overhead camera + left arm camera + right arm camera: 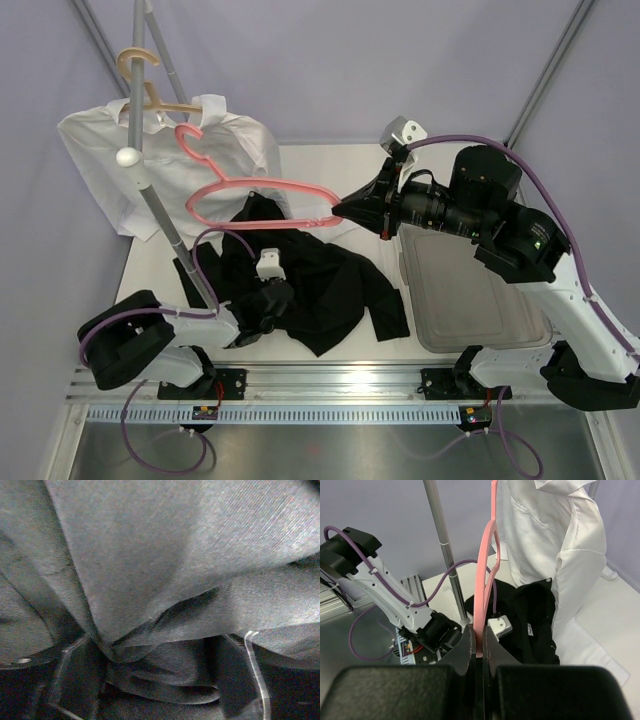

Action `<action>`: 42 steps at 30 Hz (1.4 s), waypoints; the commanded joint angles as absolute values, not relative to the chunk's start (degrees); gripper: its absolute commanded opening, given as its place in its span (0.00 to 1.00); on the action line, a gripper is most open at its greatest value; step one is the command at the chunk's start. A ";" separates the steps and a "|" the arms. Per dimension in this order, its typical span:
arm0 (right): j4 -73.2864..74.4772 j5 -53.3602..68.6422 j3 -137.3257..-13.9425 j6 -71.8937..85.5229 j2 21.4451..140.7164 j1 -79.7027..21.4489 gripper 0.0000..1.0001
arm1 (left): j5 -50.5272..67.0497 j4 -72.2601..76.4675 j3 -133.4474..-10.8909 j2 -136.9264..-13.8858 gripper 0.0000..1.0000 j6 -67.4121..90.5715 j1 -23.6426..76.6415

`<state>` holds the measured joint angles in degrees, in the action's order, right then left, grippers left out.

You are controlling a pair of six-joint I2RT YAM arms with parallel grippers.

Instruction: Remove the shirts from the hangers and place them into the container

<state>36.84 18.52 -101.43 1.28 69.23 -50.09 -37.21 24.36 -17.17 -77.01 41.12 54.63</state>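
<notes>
Toward the table's front-left, black shirt (330,290): a crumpled heap on the table (330,165), wholly outside the container, its left part under the left gripper.
Left gripper (160,677): pressed into the black shirt. Its fingers (75,675) stand wide apart with a fold of dark cloth bunched between them, and no pinch is visible.
Pink hanger (262,195): held in the air over the black shirt's back edge, hook pointing toward the white shirt. Whether any cloth touches it cannot be told.
Right gripper (479,635): clamped tight on the pink hanger's right end.
White shirt (160,165): hangs at the table's back-left corner on the tan hanger, collar up.
Tan hanger (150,85): hook up beside the rack pole (160,215). Its exact seat cannot be told.
Container (412,300): sits toward the table's front-right corner, just beside the black shirt's right edge, under the right arm.
</notes>
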 commanded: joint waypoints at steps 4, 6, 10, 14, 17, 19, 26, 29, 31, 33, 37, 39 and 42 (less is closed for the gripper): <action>36.12 17.84 -106.08 -5.26 71.54 -50.19 0.00 | -33.84 32.96 -16.17 -80.15 0.48 44.64 55.02; 35.86 17.32 -107.48 -5.97 73.46 -50.19 0.00 | -32.61 34.18 -16.09 -81.47 0.20 45.35 55.11; 36.56 18.02 -110.82 -7.38 77.25 -50.19 0.00 | -31.73 35.77 -14.95 -82.35 0.00 46.41 55.19; 36.39 18.46 -111.97 -8.26 79.98 -50.19 0.00 | -32.08 35.43 -13.19 -80.25 0.00 47.28 55.55; 34.72 19.42 -112.15 -8.70 82.00 -50.19 0.00 | -32.17 34.02 -12.57 -77.70 0.00 47.20 55.63; 34.19 20.74 -113.72 -8.88 84.80 -50.19 0.00 | -32.26 33.93 -11.60 -75.95 0.00 47.20 55.63; 33.39 26.28 -125.56 -9.14 93.59 -50.19 0.00 | -32.61 32.52 -9.76 -72.60 0.00 47.02 55.63; 35.67 27.77 -132.85 -8.88 98.68 -50.27 0.00 | -32.78 32.87 -8.62 -71.72 0.00 46.93 55.63; 36.38 27.42 -136.39 -8.79 100.28 -50.19 0.00 | -32.70 32.52 -8.53 -71.28 0.00 46.93 55.63; 36.82 27.16 -139.91 -8.96 101.77 -50.19 0.00 | -32.61 32.08 -8.26 -70.32 0.00 46.76 55.55; 36.83 26.72 -142.38 -8.70 102.31 -50.19 0.00 | -32.78 29.89 -8.70 -68.73 0.00 46.06 55.63; 35.96 25.75 -140.81 -8.70 100.99 -50.19 0.00 | -32.87 29.53 -8.88 -67.94 0.00 45.62 55.55; 32.71 25.05 -134.93 -8.53 97.04 -50.19 0.00 | -33.13 27.95 -9.31 -66.71 0.00 45.35 55.55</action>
